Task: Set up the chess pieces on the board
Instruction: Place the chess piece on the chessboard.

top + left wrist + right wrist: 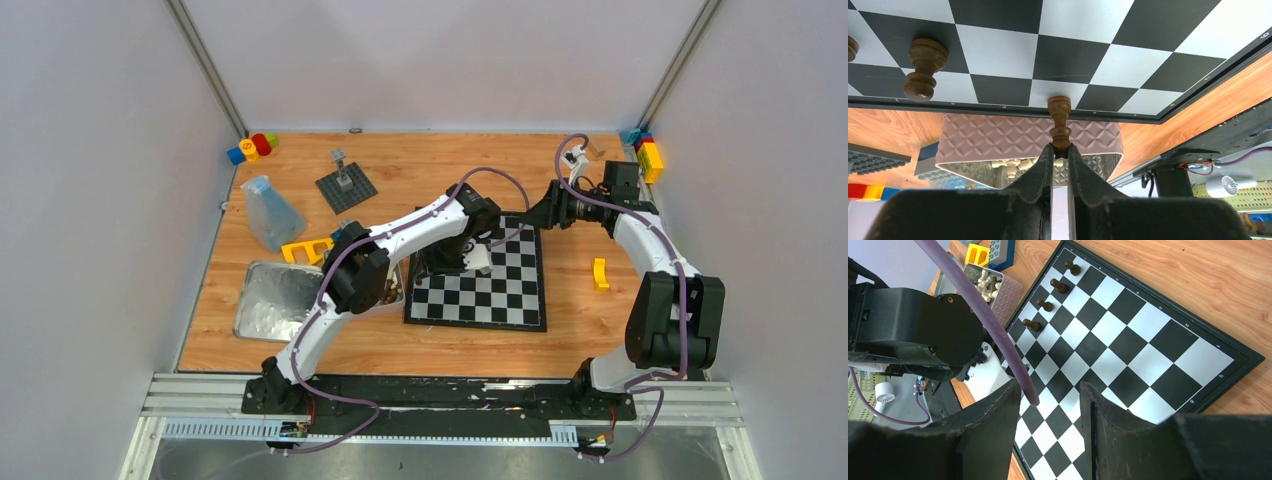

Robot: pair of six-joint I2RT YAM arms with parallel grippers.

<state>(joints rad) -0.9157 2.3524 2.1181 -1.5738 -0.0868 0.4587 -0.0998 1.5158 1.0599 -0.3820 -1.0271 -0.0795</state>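
1. The left gripper [1060, 150] is clenched on a dark turned-wood pawn [1060, 117] at the edge row of the glossy checked board [998, 50].
2. The right gripper [1049, 390] hangs released above the board, holding nothing.
3. The left wrist view shows the tin's [1028, 135] quilted wall, with cream pieces [1013, 167] inside.
4. Only the right wrist view shows four dark pawns [1046, 305] in a row.

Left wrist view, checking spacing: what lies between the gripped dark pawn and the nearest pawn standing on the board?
Only bare board squares separate the gripped pawn from the standing pawn, shown in left wrist view.
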